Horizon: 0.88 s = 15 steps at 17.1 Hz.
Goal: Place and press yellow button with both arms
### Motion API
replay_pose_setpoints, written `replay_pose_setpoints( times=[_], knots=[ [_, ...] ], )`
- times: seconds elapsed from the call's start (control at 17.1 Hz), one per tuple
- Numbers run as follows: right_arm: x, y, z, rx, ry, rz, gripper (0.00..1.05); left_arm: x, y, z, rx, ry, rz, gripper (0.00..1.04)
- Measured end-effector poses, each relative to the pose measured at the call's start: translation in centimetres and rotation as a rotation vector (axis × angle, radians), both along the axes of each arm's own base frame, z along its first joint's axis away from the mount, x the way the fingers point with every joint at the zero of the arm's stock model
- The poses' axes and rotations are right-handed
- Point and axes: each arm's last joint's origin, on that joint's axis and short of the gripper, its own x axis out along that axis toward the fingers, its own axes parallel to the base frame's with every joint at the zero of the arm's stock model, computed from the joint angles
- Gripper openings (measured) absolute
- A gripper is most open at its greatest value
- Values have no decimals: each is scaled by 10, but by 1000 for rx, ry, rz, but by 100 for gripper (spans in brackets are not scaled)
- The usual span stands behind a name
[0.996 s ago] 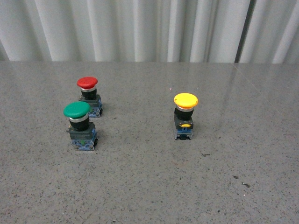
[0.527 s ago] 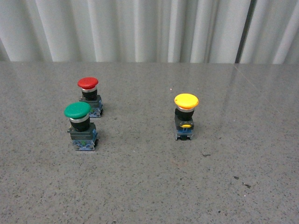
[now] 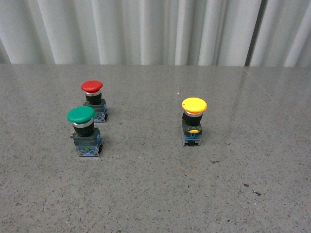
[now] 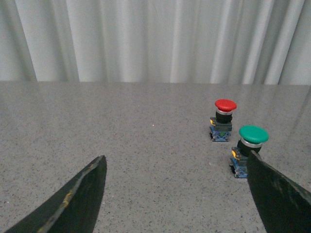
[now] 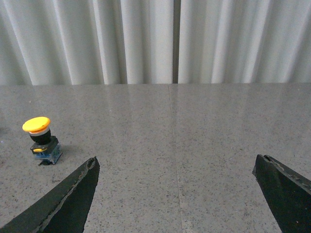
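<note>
The left jaws are released: in the left wrist view the two dark fingers (image 4: pixel 73 199) stand wide apart with only bare table (image 4: pixel 160 194) between them. One finger's tip overlaps the base of the green button (image 4: pixel 249 148) in that picture, though whether it touches cannot be told. The red button (image 4: pixel 223 119) stands just beyond the green one.

The right jaws are released as well. Their fingers (image 5: pixel 65 201) are spread wide over bare table (image 5: pixel 175 184) and hold nothing. The yellow button (image 5: pixel 41 141) sits off to one side of them, outside the gap and apart from both fingers.

In the front view neither arm shows. The yellow button (image 3: pixel 193 121) stands upright on the grey speckled table (image 3: pixel 155 194), a little right of the middle, its cap on top and a yellow dot on its black body. Well apart from it, on the left, the green button (image 3: pixel 83 131) stands upright near the front, and the red button (image 3: pixel 92 99) stands just behind it, slightly to its right. A few dark specks (image 3: pixel 252 189) mark the table at the near right. A pale pleated curtain (image 3: pixel 146 29) hangs beyond the table's far edge.
</note>
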Motion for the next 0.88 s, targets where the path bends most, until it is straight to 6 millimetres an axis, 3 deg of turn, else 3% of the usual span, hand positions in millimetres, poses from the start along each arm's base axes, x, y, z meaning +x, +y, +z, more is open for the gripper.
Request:
replay_pose_setpoints(
  times=[0.06,0.12,0.47,0.59,0.64,0.76,0.88],
  knots=[
    [0,0,0,0,0,0,98,0,0,0,0,0,0,96],
    [0,0,0,0,0,0,98,0,0,0,1,0,0,99],
    [0,0,0,0,0,0,98,0,0,0,0,0,0,98],
    [5,-4,3,89,108,156,98,0,0,0,1,-1,-3,98],
    [13,-4,21,122,96,242,98,0,0,0,0,0,2,98],
    [31,9,75,87,-45,431,98,0,0,0,0,0,0,98],
    [68,24,103,64,-75,468,98,0,0,0,0,0,0,98]
  ],
)
